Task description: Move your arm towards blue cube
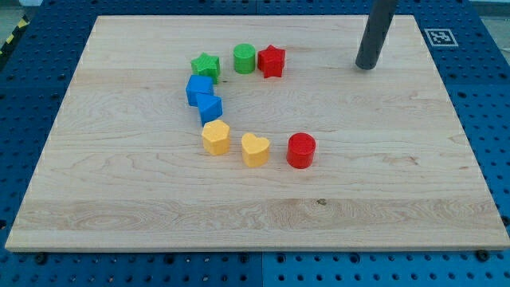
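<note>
A pale wooden desk (263, 215) lies on a blue pegboard. My tip (366, 66), the lower end of a straight dark rod, rests near the view's top right, well apart from every block. I have no fingers, only this rod. The blue cube (199, 89) sits left of centre, touching a second blue block (209, 108) just below it. Above them are a green star (205, 65), green cylinder (245, 58) and red star (272, 60). Below lie a yellow hexagonal block (216, 137), yellow heart (255, 149) and red cylinder (301, 150)
</note>
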